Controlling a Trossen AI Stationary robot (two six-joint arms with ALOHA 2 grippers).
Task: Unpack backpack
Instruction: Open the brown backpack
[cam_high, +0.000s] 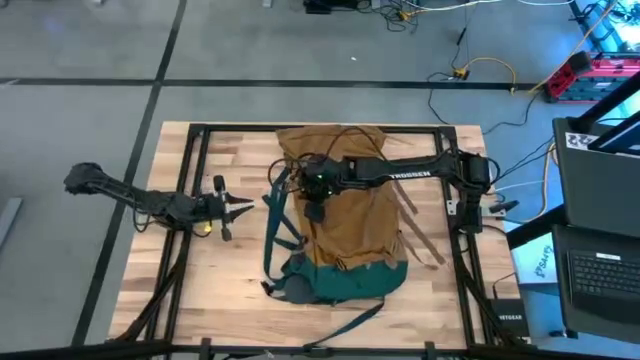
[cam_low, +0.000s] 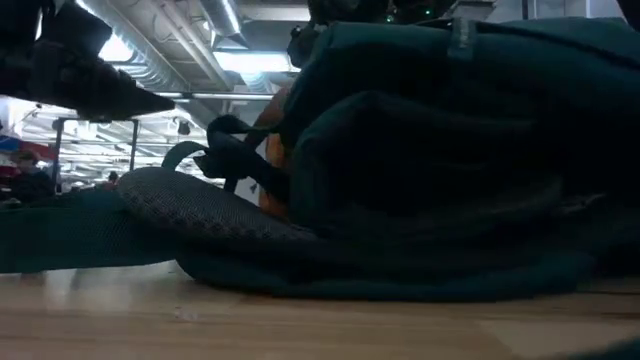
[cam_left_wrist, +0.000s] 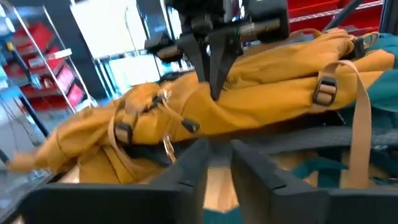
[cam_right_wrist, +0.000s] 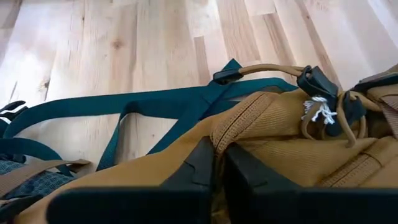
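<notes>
While the right gripper (cam_right_wrist: 219, 163) was clamped on the soft tan-brown fabric backpack (cam_high: 345, 215), left gripper (cam_high: 240, 207) beside it was parted; a firm seam grip was judged advisable.

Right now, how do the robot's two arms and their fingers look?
Both arms are dark and slim. The right arm carries white lettering along its link and a small green light near its wrist. The left gripper has thin dark fingers with tapered, pointed tips and a yellow spot beside it.

Grey floor (cam_high: 90, 50) with cables (cam_high: 480, 75), laptop (cam_high: 605, 275), red shelving (cam_left_wrist: 59, 78), ceiling ducts (cam_low: 215, 25)
</notes>
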